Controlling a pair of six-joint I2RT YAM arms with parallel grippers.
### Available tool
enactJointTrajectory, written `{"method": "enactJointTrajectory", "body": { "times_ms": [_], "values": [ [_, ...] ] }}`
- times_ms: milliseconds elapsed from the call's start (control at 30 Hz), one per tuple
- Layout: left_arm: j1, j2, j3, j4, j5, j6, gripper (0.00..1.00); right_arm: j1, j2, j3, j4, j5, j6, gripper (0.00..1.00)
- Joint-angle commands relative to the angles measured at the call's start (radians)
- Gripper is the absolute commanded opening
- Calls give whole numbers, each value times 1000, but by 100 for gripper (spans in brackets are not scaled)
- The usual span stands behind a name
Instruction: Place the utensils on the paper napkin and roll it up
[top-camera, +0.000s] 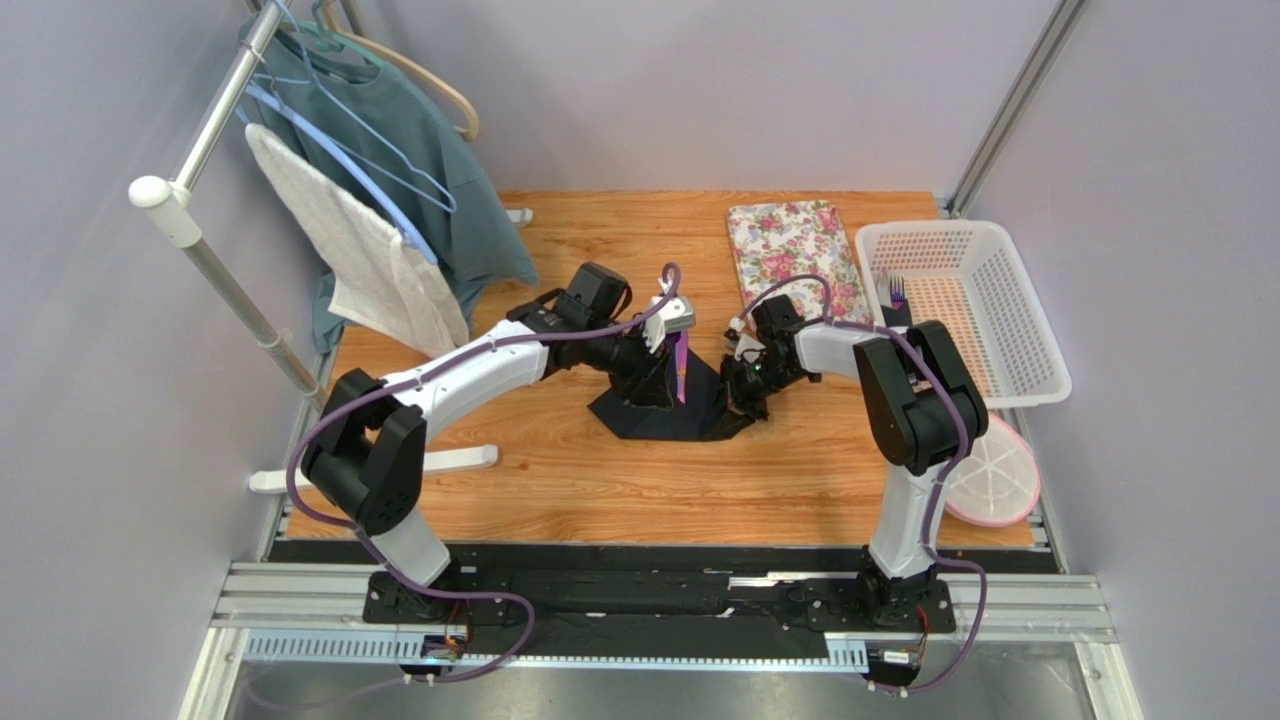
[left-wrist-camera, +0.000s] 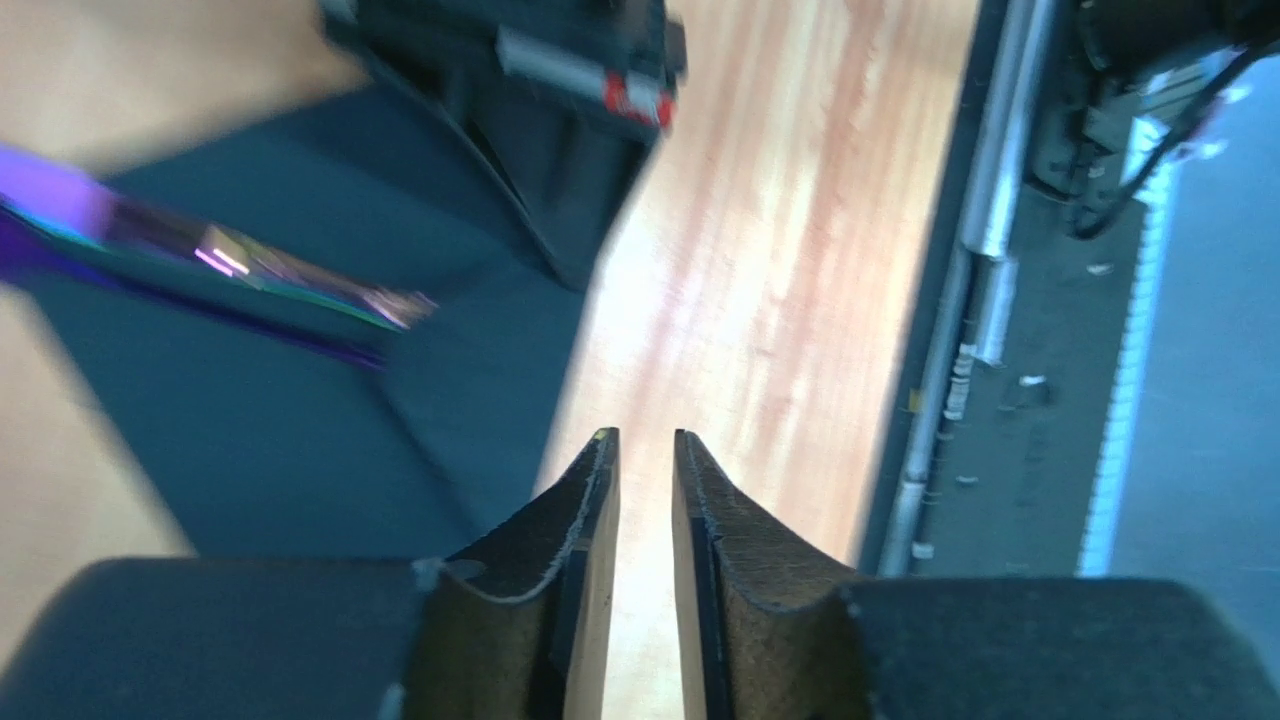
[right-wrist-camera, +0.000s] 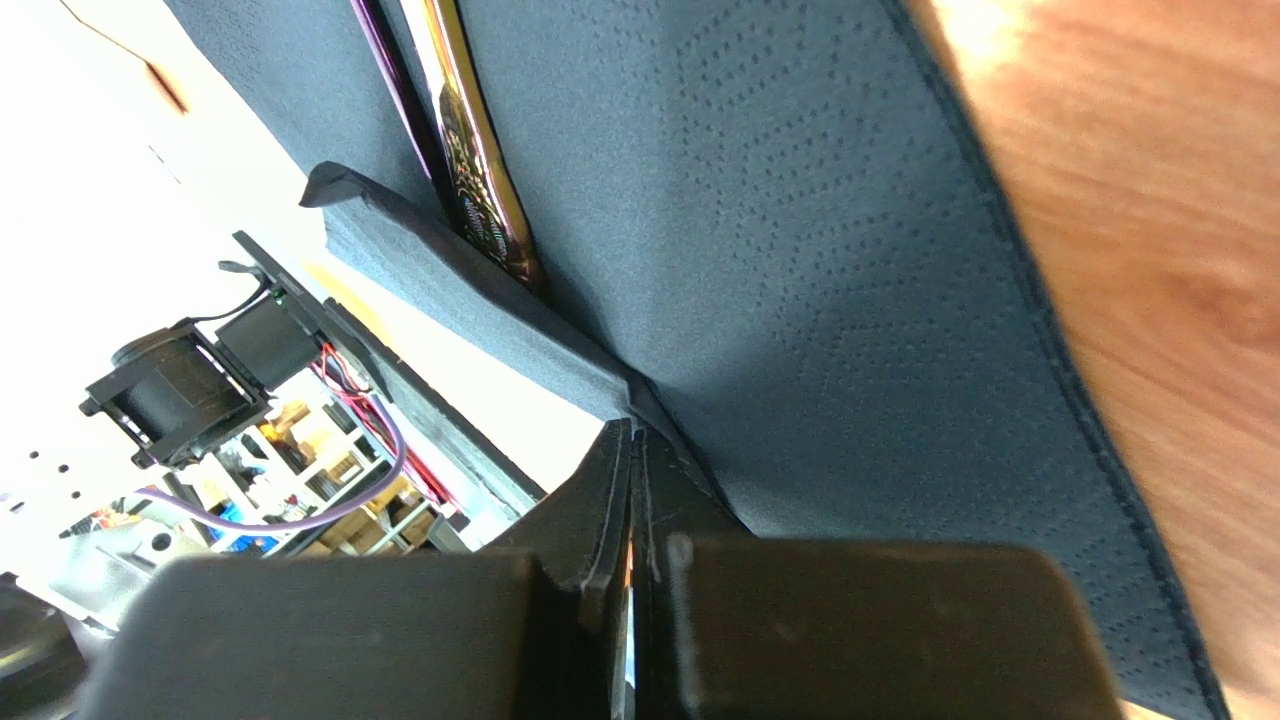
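Note:
The black paper napkin (top-camera: 661, 413) lies crumpled and partly folded at the table's middle. The purple utensils (top-camera: 681, 368) lie along it. My left gripper (top-camera: 663, 333) hovers over the napkin's left part. In the left wrist view its jaws (left-wrist-camera: 643, 438) stand a narrow gap apart with nothing between them, beside the napkin (left-wrist-camera: 256, 428) and the blurred utensils (left-wrist-camera: 226, 263). My right gripper (top-camera: 741, 384) is at the napkin's right edge. In the right wrist view it (right-wrist-camera: 634, 432) is shut on a folded edge of the napkin (right-wrist-camera: 781, 225), which wraps over a utensil (right-wrist-camera: 473, 150).
A floral mat (top-camera: 793, 255) lies at the back. A white basket (top-camera: 999, 300) with a dark fork-like item (top-camera: 897, 291) stands at the right. A pink plate (top-camera: 995, 477) sits at the front right. A clothes rack (top-camera: 346, 195) with hangers stands at the left.

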Motion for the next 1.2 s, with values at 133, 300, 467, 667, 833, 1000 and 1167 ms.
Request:
{"method": "enactJointTrajectory", "body": {
  "times_ms": [133,300,467,667,833,1000,1167],
  "values": [
    [20,79,-90,113,69,-331,24,10,6,-8,17,94,2,0],
    [43,122,-87,112,65,-357,21,10,1,-8,16,98,4,0],
    [69,140,-94,126,31,-391,27,16,-10,-8,14,94,2,0],
    [117,168,-56,92,-6,-373,40,19,-13,-6,16,94,2,0],
    [117,197,-33,75,-23,-356,46,20,-14,-6,16,91,2,0],
    [117,252,10,73,-26,-366,47,22,-16,-6,14,87,-1,0],
    [117,288,39,73,-39,-376,48,23,-20,-8,13,87,-2,0]
  ]
}}
